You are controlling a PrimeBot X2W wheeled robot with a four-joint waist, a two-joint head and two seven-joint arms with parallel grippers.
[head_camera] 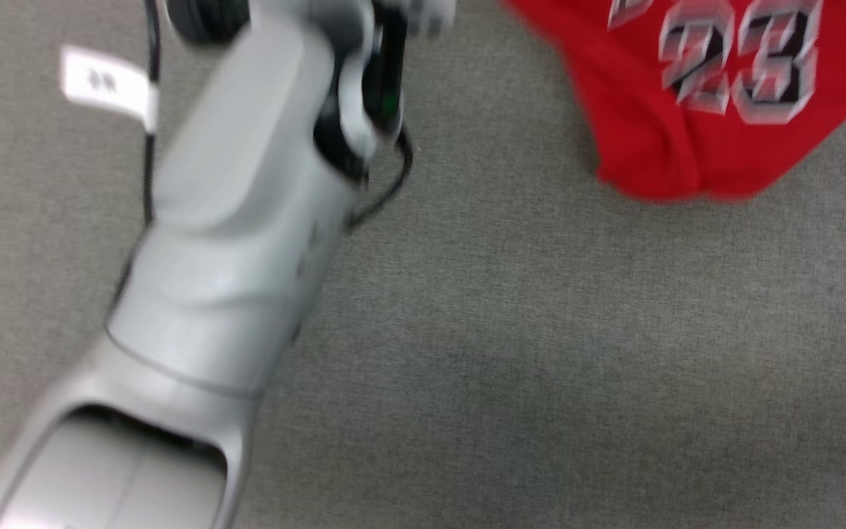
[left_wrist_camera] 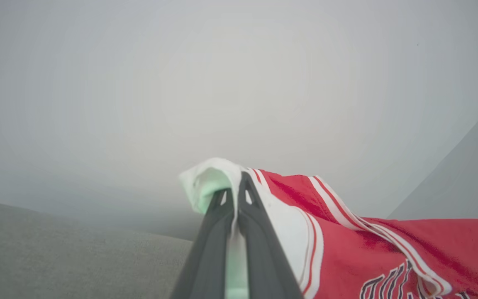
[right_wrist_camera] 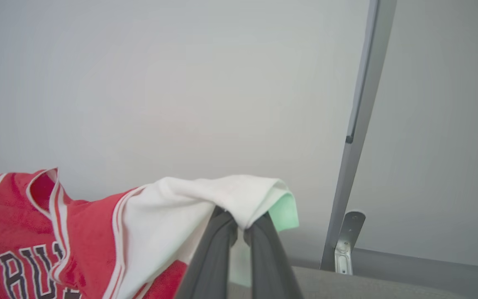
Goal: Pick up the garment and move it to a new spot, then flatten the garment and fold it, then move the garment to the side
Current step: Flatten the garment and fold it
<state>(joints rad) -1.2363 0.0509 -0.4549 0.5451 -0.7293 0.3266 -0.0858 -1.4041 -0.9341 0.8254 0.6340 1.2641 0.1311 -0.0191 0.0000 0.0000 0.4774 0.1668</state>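
My left gripper (left_wrist_camera: pixel 235 189) is clamped on one white sleeve (left_wrist_camera: pixel 288 228) of the shirt (head_camera: pixel 658 139) & my right gripper (right_wrist_camera: pixel 241 222) is clamped on the other sleeve (right_wrist_camera: pixel 189 199). The shirt hangs stretched btw them over the grey bench (head_camera: pixel 540 353), "23" toward the head cam. I'd say pickup is done. Carrying it to a new spot looks underway, w/ flatten, fold & shift aside all left.

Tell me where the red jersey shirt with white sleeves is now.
The red jersey shirt is at the head view's upper right, beside the pale forearm, with the left gripper and right gripper each shut on a white sleeve.
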